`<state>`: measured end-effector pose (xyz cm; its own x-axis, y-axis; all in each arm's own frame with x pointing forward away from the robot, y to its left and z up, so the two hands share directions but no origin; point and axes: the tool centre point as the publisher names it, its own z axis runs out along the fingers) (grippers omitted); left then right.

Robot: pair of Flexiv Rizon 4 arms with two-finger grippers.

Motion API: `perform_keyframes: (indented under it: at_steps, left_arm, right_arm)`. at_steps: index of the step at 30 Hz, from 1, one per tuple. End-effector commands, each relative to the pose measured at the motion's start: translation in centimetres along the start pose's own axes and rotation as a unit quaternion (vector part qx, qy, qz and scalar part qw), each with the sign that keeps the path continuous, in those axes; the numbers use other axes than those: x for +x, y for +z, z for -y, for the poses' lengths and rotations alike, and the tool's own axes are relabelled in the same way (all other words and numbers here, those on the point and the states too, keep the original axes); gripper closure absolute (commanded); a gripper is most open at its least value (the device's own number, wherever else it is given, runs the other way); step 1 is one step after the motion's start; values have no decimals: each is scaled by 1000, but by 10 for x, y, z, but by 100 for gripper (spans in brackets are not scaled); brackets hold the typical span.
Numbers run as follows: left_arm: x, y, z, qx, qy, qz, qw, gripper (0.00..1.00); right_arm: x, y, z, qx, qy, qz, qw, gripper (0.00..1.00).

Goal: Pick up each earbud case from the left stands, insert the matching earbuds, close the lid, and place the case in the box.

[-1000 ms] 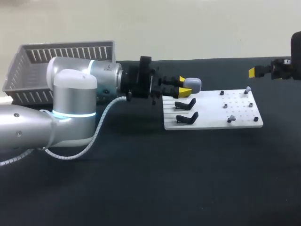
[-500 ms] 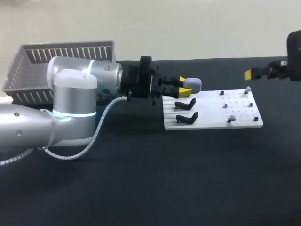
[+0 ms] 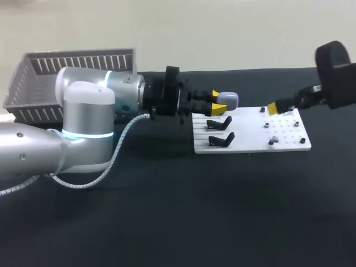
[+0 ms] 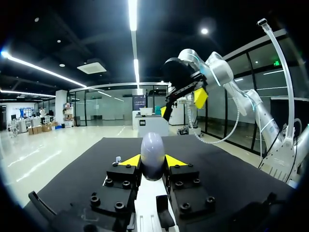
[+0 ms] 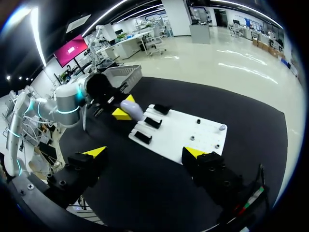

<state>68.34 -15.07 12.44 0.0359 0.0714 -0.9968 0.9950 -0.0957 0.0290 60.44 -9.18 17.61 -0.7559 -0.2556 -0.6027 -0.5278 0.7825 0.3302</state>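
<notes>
My left gripper [image 3: 218, 100] is shut on a pale lavender earbud case [image 3: 229, 99], holding it just above the far left corner of the white board [image 3: 250, 146]. In the left wrist view the case [image 4: 152, 155] stands upright between both yellow tips [image 4: 130, 160]. Three empty black stands [image 3: 219, 123] sit on the board's left part. Small grey earbuds [image 3: 272, 141] rest on the board's right part. My right gripper [image 3: 276, 107] hangs wide open over the board's far right corner, and its own view shows nothing between its fingers [image 5: 146, 152].
A grey slatted basket [image 3: 72, 67] stands at the table's far left, behind my left arm. In the right wrist view the board [image 5: 188, 130] lies ahead of the gripper, with the basket [image 5: 120, 75] beyond it. Black tabletop surrounds the board.
My right arm has come in from the right edge, moving left until its gripper is over the board's far right corner. The left arm and case have stayed still.
</notes>
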Motion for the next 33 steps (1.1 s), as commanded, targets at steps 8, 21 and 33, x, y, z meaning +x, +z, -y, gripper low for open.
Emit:
perform_keyframes:
  at_steps: [8,21,33]
  left_arm:
    - [1,0,0,0,1,1,1000,100]
    - [1,0,0,0,1,1,1000,100]
    - [1,0,0,0,1,1,1000,100]
  right_arm:
    - [-17,27,-31,8,-2,-28,1000,0]
    - [-28,60,-33,38,1,-68,997,0]
    - [-33,75,-26,75,12,-90,993,0]
